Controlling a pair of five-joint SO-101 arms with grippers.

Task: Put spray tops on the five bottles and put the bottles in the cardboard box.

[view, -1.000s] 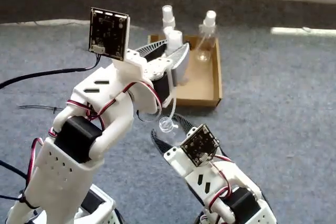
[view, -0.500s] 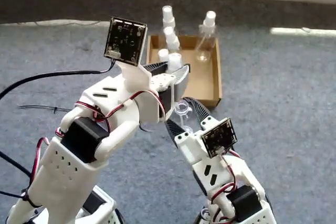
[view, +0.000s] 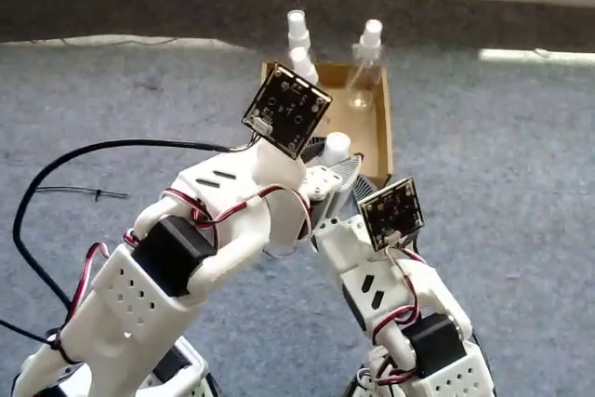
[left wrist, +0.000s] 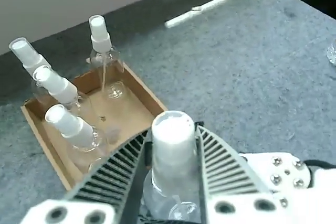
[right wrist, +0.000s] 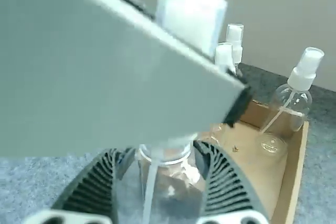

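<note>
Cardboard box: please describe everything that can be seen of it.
The cardboard box is a shallow, open tray of plain brown card. It is rectangular, with low upright walls and a flat floor, and it lies level on the grey carpet. Four clear spray bottles with white tops stand upright in it, three in a row along one long wall and one apart near the other. The rest of its floor is bare.

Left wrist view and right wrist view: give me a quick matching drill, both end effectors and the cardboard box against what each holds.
1. left end effector
2. right end effector
3. cardboard box

A. four capped bottles inside
B. shut on the clear bottle
C. shut on the white spray top

Pairs: 1-C, 2-B, 3-A.
</note>
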